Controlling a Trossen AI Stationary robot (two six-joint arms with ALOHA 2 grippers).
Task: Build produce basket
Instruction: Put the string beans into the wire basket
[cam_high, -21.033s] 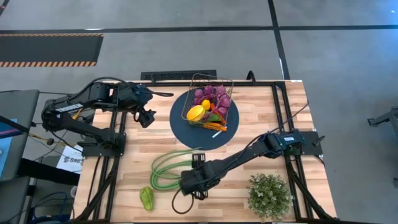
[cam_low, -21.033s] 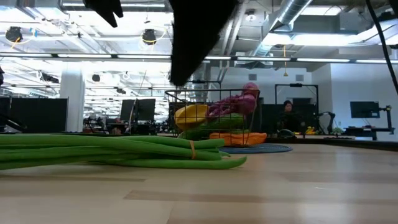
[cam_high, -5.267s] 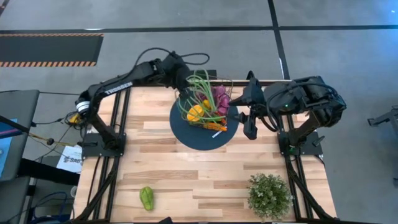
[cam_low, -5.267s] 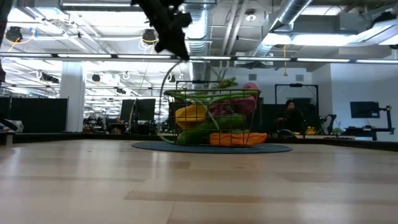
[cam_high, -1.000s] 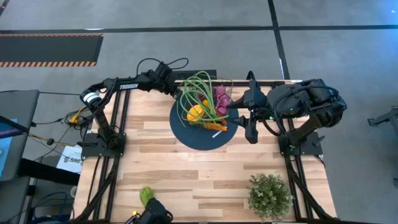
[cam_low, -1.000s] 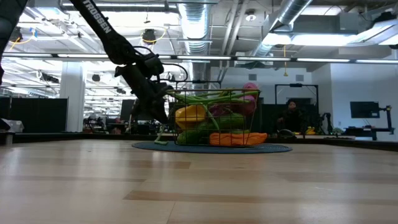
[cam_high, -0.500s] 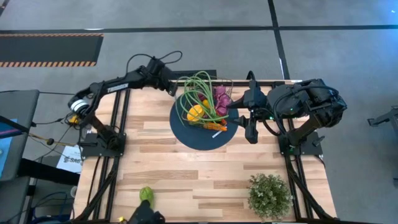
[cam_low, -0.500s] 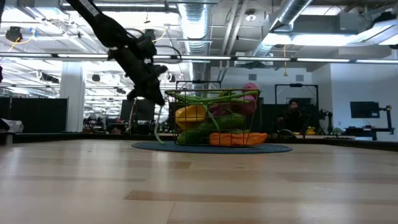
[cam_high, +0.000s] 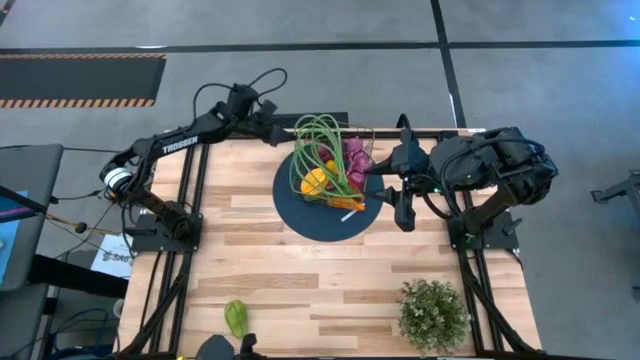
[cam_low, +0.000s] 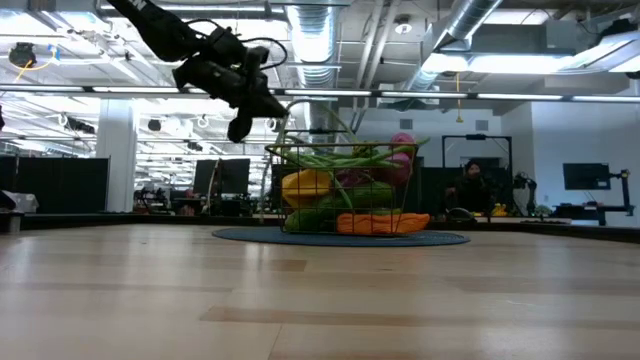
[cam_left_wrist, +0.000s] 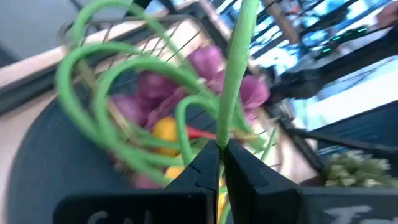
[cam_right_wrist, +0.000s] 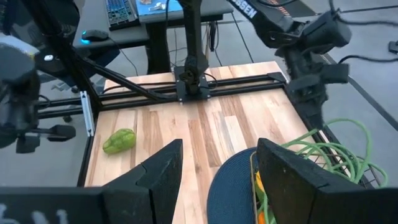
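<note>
Left pincer (cam_high: 281, 131) upper centre-left of the high view, just left of the wire basket (cam_high: 366, 135), fingers pinched onto a long green bean (cam_left_wrist: 234, 87) whose loops (cam_high: 318, 150) drape over the basket. Right pincer (cam_high: 398, 190) spread wide, holding nothing, just right of the round dark plate (cam_high: 300, 215). Green pepper (cam_high: 236, 318) sits alone at lower left of the tabletop (cam_high: 300, 280); potted plant (cam_high: 433, 313) lower right. Basket on the plate carries purple onions (cam_high: 350, 157), lemon (cam_high: 314, 182), carrot (cam_high: 351, 203).
</note>
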